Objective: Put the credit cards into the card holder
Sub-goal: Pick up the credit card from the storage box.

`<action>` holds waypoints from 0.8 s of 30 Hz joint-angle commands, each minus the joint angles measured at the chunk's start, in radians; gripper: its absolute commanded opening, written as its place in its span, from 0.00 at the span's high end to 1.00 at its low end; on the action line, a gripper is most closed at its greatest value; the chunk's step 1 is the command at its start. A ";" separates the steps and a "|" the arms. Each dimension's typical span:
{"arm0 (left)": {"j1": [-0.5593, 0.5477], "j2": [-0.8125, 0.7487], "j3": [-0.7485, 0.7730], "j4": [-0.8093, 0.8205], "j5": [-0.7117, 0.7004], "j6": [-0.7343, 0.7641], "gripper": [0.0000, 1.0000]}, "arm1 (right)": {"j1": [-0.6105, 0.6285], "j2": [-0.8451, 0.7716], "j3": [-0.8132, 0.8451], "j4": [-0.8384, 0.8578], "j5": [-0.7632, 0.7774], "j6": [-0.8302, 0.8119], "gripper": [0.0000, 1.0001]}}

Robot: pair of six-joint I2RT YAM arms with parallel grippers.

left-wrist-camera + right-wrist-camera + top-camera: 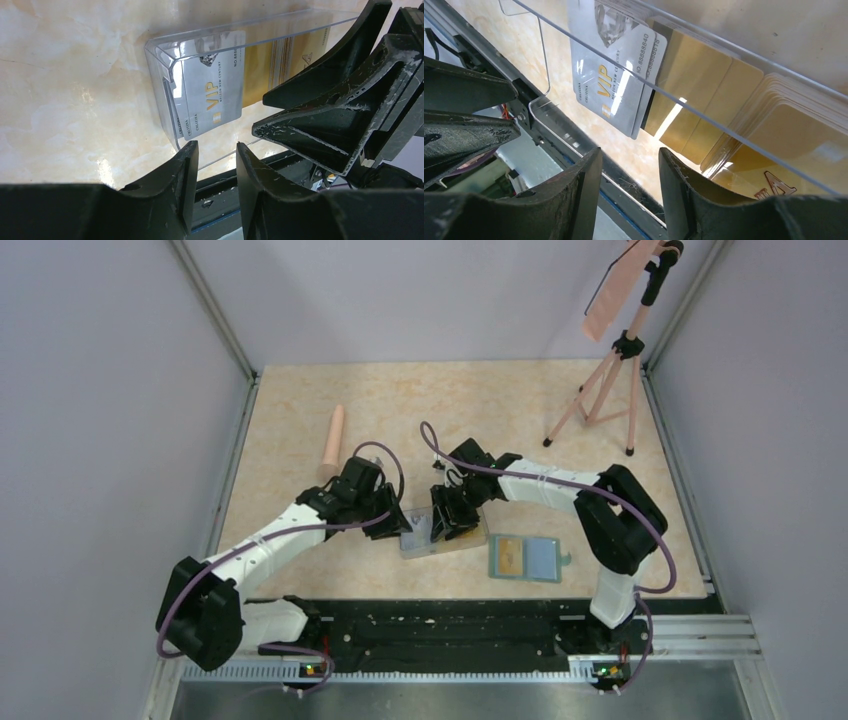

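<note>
Pick step: left gripper [215, 150] and right gripper [630, 155] both gape empty, credit cards [616, 80] just ahead of their tips inside the clear box [159, 55], silver ones reading "VIP" and "NO 8888…", small print maybe "CRLSTINA"; next, pinch one card edge, carry to open card holder [545, 560] beside right gripper.

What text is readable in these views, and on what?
"VIP": gold letters on the silver card in the clear box.
"NEW CENTURY": small print beside it; preceding word unclear.
"NO 88888...": same card's edge; last digits uncertain.
Corner print, gold cards' red mark, wallet: unreadable.
</note>
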 commanded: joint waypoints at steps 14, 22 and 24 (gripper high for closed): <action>0.001 0.073 0.086 -0.016 -0.032 0.057 0.63 | -0.001 -0.009 0.101 0.004 0.059 0.003 0.53; -0.030 0.196 0.142 0.006 -0.055 0.068 0.65 | -0.026 -0.017 0.049 0.048 0.051 0.043 0.49; -0.045 0.228 0.157 -0.008 -0.096 0.066 0.66 | -0.031 -0.020 0.033 0.072 0.039 0.053 0.49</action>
